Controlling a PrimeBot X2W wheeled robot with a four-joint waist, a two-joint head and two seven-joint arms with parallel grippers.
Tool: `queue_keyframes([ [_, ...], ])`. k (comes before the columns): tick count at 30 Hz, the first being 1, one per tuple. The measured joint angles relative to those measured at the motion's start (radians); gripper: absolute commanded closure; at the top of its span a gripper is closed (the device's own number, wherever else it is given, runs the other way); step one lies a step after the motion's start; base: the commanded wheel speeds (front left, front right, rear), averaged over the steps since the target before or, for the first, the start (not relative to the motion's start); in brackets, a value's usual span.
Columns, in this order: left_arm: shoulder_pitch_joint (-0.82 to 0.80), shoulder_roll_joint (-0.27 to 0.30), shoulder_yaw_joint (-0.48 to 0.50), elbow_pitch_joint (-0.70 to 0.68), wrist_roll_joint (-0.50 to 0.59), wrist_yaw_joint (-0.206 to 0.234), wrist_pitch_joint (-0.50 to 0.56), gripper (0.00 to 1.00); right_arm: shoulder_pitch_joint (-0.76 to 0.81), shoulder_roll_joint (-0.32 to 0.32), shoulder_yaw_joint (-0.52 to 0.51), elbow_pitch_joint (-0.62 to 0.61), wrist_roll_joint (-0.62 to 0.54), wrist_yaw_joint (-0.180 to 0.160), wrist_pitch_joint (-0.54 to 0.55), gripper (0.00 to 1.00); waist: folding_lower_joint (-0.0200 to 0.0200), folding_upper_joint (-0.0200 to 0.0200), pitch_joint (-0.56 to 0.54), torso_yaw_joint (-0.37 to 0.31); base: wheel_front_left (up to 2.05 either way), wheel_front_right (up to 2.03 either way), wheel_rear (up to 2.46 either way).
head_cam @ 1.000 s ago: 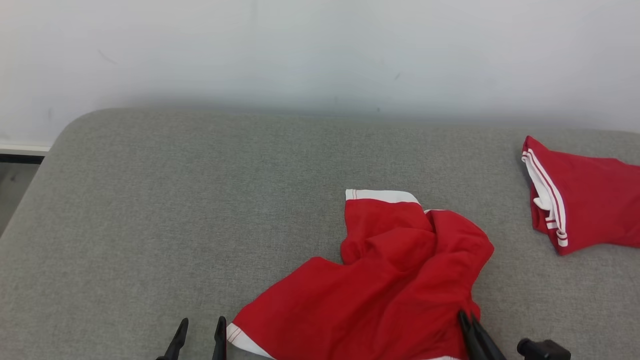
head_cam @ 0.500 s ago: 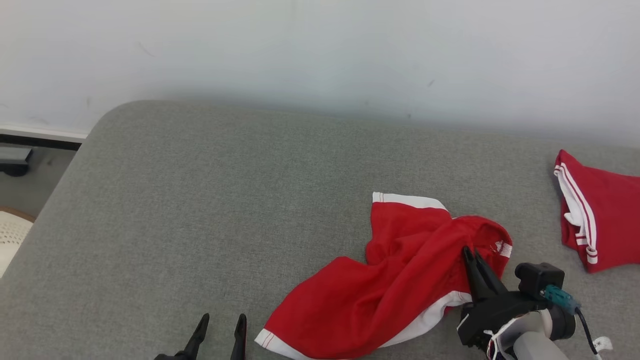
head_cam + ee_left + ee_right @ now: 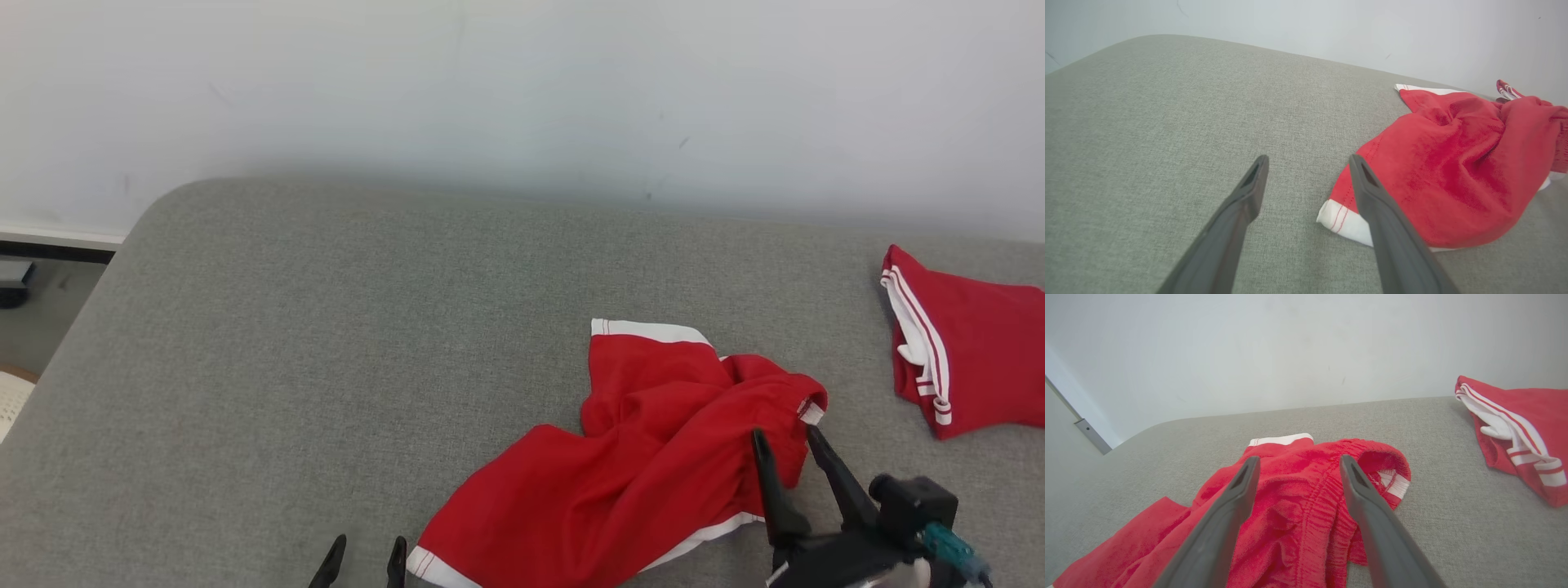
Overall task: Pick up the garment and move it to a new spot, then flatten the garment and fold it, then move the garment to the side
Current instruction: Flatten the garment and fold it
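A crumpled pair of red shorts [image 3: 645,474] with white hems lies on the grey padded surface [image 3: 326,343], right of centre near the front. My right gripper [image 3: 786,434] stands open over its gathered waistband, one finger on each side of the bunched cloth; in the right wrist view the right gripper [image 3: 1299,459] frames the elastic waistband [image 3: 1306,506] of the shorts without closing on it. My left gripper [image 3: 370,541] is open just left of the shorts' white-trimmed leg corner [image 3: 1339,216]; the left gripper [image 3: 1308,159] holds nothing.
A second red garment [image 3: 971,343] with white stripes lies at the right edge of the surface, also seen as the striped garment [image 3: 1523,428]. A pale wall [image 3: 522,90] rises behind. The surface's rounded left corner [image 3: 155,212] drops to the floor.
My right gripper, shut on the waistband and drawing it up half a second ago, now stands open, and the cloth has settled. The camera has shifted slightly. The left gripper stays open.
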Motion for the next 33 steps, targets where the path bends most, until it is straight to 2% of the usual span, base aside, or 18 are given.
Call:
queue_keyframes([
  [5, 0.010, 0.002, -0.003, 0.005, 0.026, -0.001, 0.000, 0.00, 0.160, -0.027, -0.001, -0.152, -0.028, 0.000, 0.000, 0.00, 0.0000, 0.0000, -0.005, -0.018, 0.00, 0.00, 0.00],
  [10, 0.029, 0.040, -0.046, 0.014, 0.032, -0.006, 0.000, 0.00, 0.258, -0.052, 0.035, -0.189, -0.075, 0.000, 0.000, 0.00, -0.0001, 0.0000, 0.002, -0.031, 0.00, 0.00, 0.00],
  [16, 0.023, 0.088, -0.104, 0.045, 0.016, -0.006, 0.000, 0.00, 0.227, -0.063, 0.053, -0.148, -0.117, 0.000, 0.000, 0.00, 0.0000, 0.0000, 0.024, -0.047, 0.00, 0.00, 0.00],
  [23, -0.018, 0.107, -0.146, 0.087, 0.000, -0.006, 0.000, 0.00, 0.148, -0.079, 0.115, -0.045, -0.169, 0.000, 0.000, 0.00, 0.0000, 0.0000, 0.037, -0.050, 0.00, 0.00, 0.00],
  [33, -0.075, 0.119, -0.185, 0.151, -0.006, -0.007, 0.000, 0.00, 0.095, -0.086, 0.155, 0.049, -0.170, 0.000, 0.000, 0.00, 0.0000, 0.0000, 0.038, -0.042, 0.00, 0.00, 0.00],
])
